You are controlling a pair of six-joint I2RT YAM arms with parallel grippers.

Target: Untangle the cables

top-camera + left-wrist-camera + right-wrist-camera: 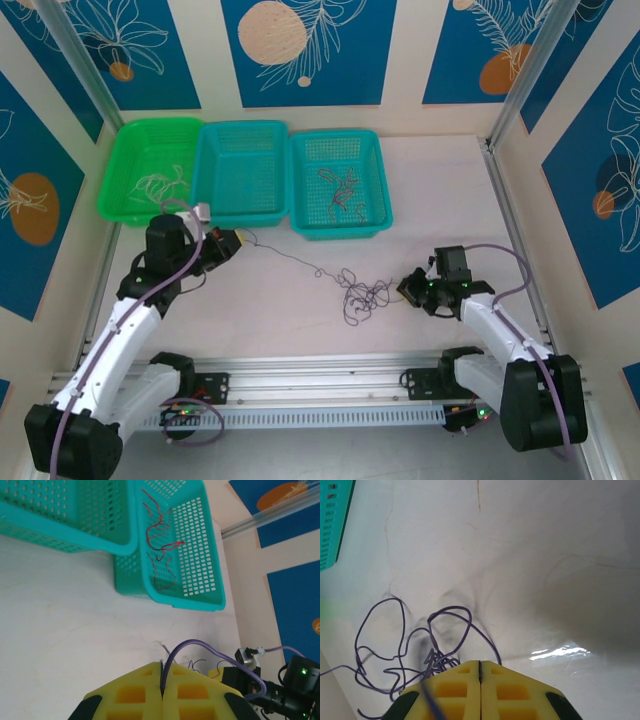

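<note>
Pale bench [290,315] carries the tangled dark cables [362,296] near its middle, where the left tool [162,666] is closed on one thin strand leading to them, and the right tool [480,664] is closed just beside the tangle.

A loose knot of thread-thin dark wires [365,297] lies on the pale worktop [440,190] just right of centre in the top view, its loops overlapping. One strand [290,258] stretches from it toward the left. Curled reddish-brown wires [340,190] lie in the right teal basket [340,231], and cream-white wires [160,185] lie in the green basket [140,216] at upper left.
</note>
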